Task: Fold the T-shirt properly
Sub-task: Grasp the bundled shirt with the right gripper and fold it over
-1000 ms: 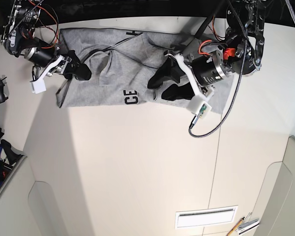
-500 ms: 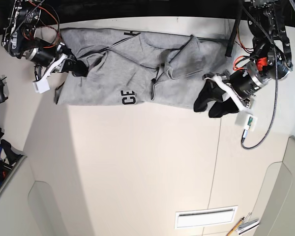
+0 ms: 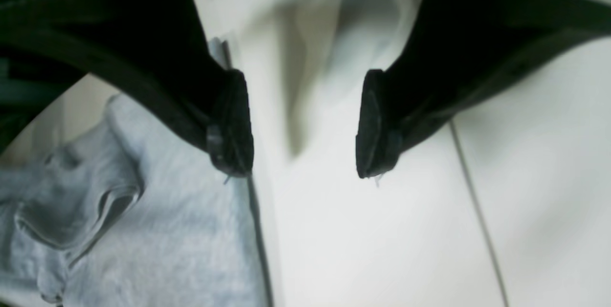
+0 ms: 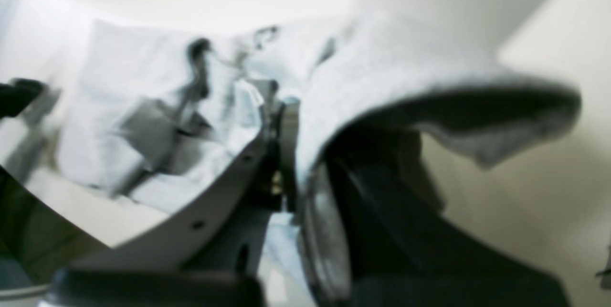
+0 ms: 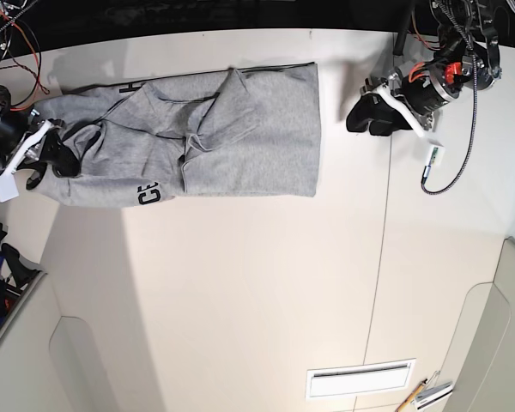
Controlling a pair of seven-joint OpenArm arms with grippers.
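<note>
Right gripper point(image 5: 50, 159): pinching a fold of the T-shirt point(image 5: 240, 137) at its far end, cloth draped over one finger in the right wrist view. T-shirt: light grey, spread lengthwise and rumpled along the far part of the counter point(image 5: 257, 292), black lettering showing near one lower edge. Left gripper point(image 5: 366, 118): jaws spread wide, nothing between the pads point(image 3: 231, 125), poised over bare counter just beside the shirt's straight edge, apart from it.

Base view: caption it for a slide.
Right gripper pinches the grey T-shirt at one end; left gripper hovers open off the other.
</note>
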